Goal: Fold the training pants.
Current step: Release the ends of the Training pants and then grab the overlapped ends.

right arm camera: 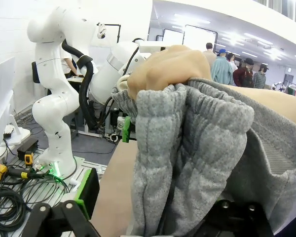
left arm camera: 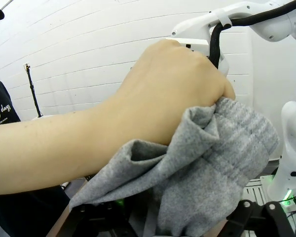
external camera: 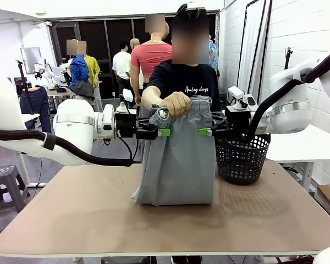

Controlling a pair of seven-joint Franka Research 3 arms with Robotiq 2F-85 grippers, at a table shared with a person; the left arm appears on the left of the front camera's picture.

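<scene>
The plain light grey jersey training pants (external camera: 179, 165) hang upright over the middle of the brown table (external camera: 71, 209), with their lower end resting on it. A person's hand (external camera: 176, 103) grips the gathered waistband in a fist. The left end effector (external camera: 163, 132) and right end effector (external camera: 205, 132) sit at either side just below the waistband. Each has its fingers spread apart with fabric between them. A black mesh basket (external camera: 242, 159) stands just beside the pants.
</scene>
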